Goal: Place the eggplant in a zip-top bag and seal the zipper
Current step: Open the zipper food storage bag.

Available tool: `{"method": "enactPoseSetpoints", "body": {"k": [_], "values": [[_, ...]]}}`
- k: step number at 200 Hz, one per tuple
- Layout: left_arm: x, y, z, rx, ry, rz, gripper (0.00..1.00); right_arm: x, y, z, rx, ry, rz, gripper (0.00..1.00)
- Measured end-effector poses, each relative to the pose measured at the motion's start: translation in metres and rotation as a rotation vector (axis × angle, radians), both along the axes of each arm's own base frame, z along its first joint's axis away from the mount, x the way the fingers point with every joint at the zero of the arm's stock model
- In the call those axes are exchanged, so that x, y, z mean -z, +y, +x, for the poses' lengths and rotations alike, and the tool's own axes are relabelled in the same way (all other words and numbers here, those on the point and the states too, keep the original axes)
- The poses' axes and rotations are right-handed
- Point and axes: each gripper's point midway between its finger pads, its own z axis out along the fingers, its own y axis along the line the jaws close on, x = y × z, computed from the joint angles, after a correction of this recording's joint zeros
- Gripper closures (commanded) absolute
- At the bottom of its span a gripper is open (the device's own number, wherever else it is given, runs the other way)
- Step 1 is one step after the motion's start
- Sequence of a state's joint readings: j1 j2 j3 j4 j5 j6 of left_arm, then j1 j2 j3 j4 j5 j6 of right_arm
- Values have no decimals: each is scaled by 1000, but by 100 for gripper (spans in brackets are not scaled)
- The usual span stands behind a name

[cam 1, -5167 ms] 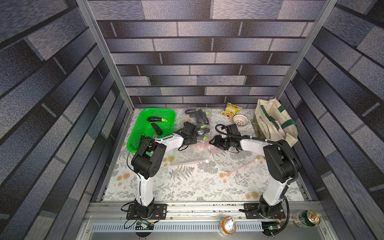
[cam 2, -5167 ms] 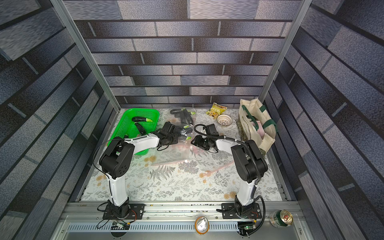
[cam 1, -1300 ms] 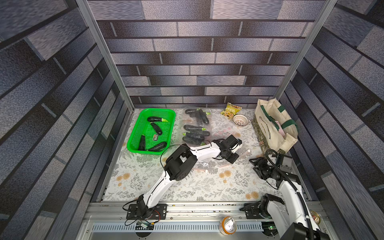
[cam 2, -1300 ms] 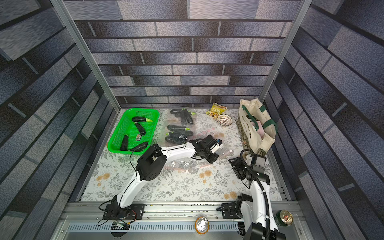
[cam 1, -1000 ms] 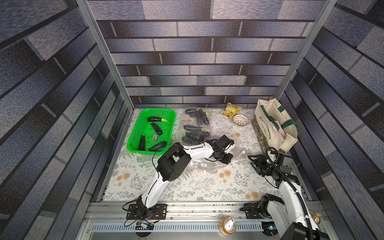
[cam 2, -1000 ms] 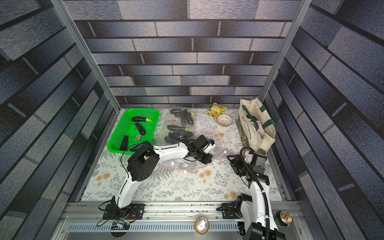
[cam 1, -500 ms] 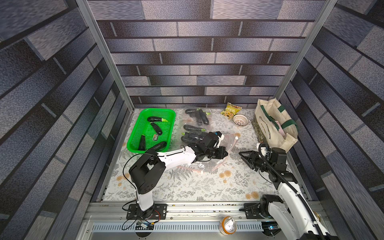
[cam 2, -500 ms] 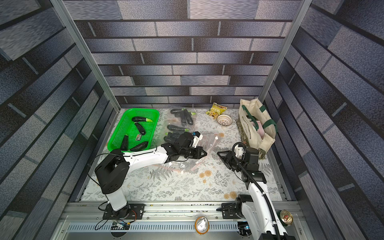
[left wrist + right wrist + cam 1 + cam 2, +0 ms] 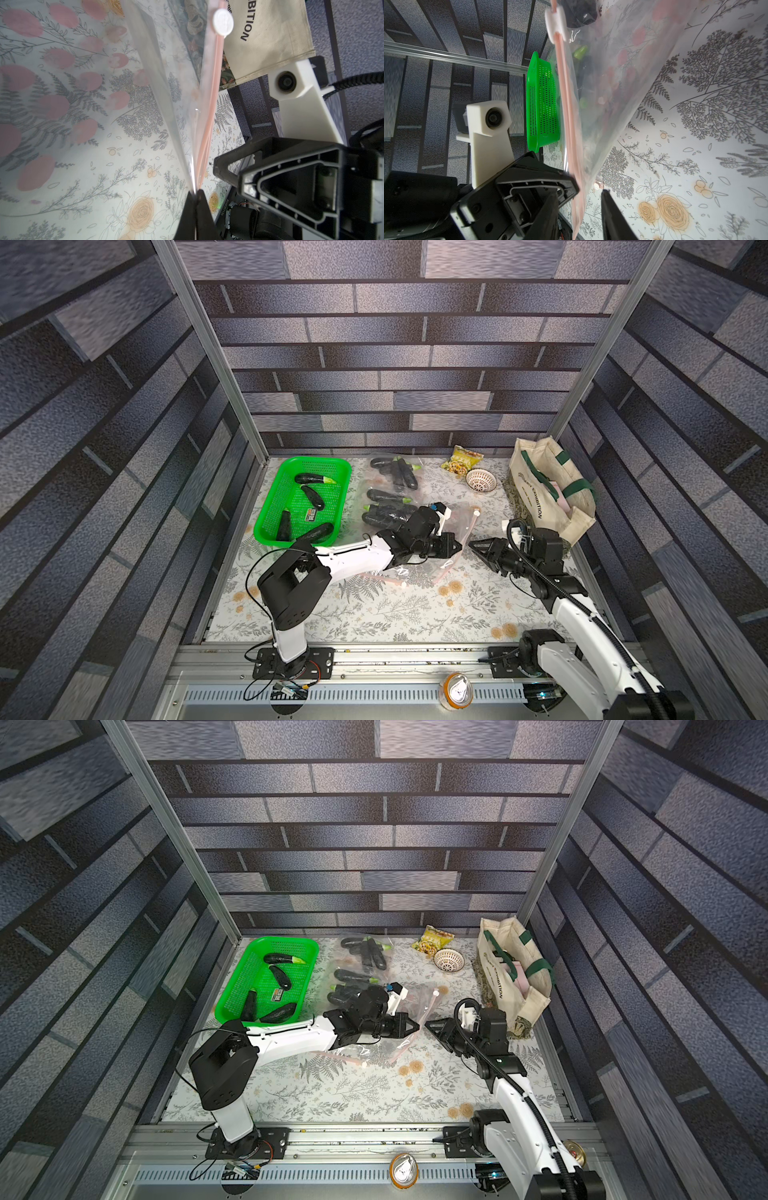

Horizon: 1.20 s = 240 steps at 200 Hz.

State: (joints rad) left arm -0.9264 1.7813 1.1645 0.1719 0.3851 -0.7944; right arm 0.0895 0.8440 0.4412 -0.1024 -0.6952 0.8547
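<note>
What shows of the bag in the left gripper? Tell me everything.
The bag is clear, thin plastic with faint pink spots, a double pink zipper strip along its mouth and a white slider at the strip's far end. The left gripper is shut on the zipper edge, holding it raised, the film taut. The right gripper is open, straddling the same strip without pinching. Dark shapes show through the film; whether they lie inside cannot be told.
</note>
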Motion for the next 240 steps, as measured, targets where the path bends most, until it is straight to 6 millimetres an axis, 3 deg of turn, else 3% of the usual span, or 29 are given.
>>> {"method": "enactPoseSetpoints", "body": {"k": [119,133,163,185,215,240], "values": [[-4,-7,-9,22,-12,-16,100,7,4,10,-4,-3,-36,75],[-5,-8,-9,22,-15,-20,100,7,5,10,-5,-4,-35,78],[-6,-8,-8,19,-19,-23,100,5,4,11,-6,-20,-41,94],[-6,-8,-6,11,-23,-21,90,4,4,12,-1,-27,-42,100],[-4,-6,-4,-7,-24,-8,74,1,4,12,1,-40,-45,100],[-3,-4,-4,-23,-38,43,69,0,5,11,-6,-47,-45,100]]}}
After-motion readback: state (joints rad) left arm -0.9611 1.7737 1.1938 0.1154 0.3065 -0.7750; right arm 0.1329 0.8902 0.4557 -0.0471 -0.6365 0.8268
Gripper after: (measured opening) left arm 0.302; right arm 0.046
